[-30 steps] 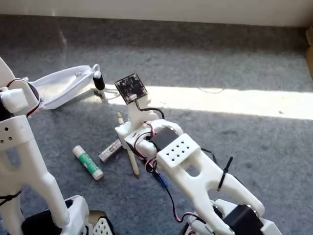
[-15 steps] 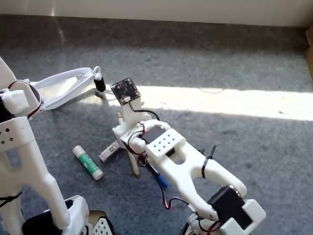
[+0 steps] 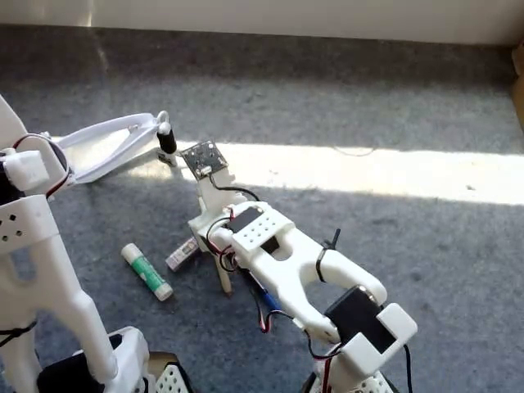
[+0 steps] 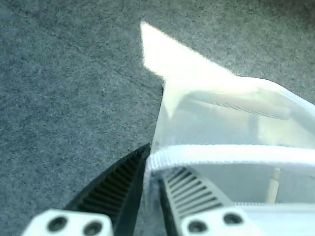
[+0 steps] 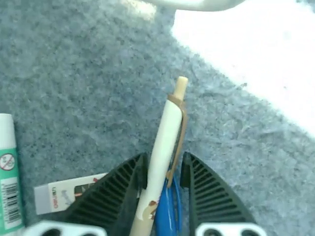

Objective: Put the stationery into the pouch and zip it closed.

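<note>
A: Left hand (image 4: 155, 164)?
B: Pinching the pouch (image 4: 221, 123). Both fingers (image 4: 123, 182) are pressed together on its white rim, with the mesh wall standing up from the pinch.

A: Where's the pouch in the high view?
B: Held up above the grey carpet (image 3: 368, 98), around 10 o'clock from the middle. It's held lengthwise with its mouth toward 3 o'clock. A short black item (image 3: 166, 139) is at that mouth. Can't tell what it is.

A: Right hand (image 5: 164, 162)?
B: Narrowly spread, straddling the pen (image 5: 165, 142). One finger touches the barrel and the other is just beside the clip. In the high view the pen lies flat on the carpet.

A: Pen details?
B: Cream barrel, brownish clip. In the high view it's under the right arm's wrist, with the tip end sticking out toward 6 o'clock. Something blue (image 5: 170, 211) lies against it between the fingers. Can't tell what.

A: Other stationery?
B: A green-and-white glue stick (image 3: 147, 272) is at 9 o'clock from the pen, well apart from it. A small white box (image 3: 184, 252) is between the two, near the pen. Both lie flat on the carpet, outside the pouch.

A: Pouch from the pen?
B: About 10 o'clock, near, not touching.

A: Zip?
B: Mouth is open.
</note>
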`<state>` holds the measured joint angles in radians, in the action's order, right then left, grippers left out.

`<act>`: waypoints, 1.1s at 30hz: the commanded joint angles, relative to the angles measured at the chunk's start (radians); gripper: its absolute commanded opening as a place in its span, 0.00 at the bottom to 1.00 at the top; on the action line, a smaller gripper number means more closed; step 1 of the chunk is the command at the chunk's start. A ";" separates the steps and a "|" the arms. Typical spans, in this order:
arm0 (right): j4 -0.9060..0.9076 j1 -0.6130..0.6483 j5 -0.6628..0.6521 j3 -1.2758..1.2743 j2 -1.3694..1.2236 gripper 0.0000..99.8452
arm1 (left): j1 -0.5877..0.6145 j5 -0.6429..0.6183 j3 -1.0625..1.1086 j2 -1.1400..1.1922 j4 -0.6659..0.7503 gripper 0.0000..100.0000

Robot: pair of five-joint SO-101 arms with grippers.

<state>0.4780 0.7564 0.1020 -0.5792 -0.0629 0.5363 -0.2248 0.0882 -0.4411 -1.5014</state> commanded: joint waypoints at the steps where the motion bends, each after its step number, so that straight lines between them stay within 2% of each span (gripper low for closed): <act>1: -0.016 0.004 0.003 0.059 0.016 0.11 | 0.013 -0.011 0.007 -0.010 0.017 0.01; 6: -0.016 0.004 0.002 0.059 0.016 0.11 | 0.013 -0.011 0.008 -0.010 0.015 0.01; 10: -0.016 0.004 -0.002 0.059 0.016 0.04 | 0.013 -0.011 0.008 -0.010 0.014 0.01; 12: -0.016 0.004 -0.052 0.056 0.016 0.02 | 0.013 -0.011 0.008 -0.010 0.014 0.01; 15: -0.016 0.004 -0.101 0.051 0.016 0.01 | 0.013 -0.011 0.008 -0.010 0.012 0.01; 22: -0.005 -0.001 -0.106 0.033 0.102 0.01 | 0.013 -0.011 0.008 -0.010 0.011 0.01; 33: 0.016 -0.142 -0.104 -0.059 0.343 0.01 | -0.019 -0.011 0.008 -0.010 0.011 0.01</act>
<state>0.4856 0.6521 0.0054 -0.6406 0.1979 0.5363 -0.2248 0.0882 -0.4411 -1.5014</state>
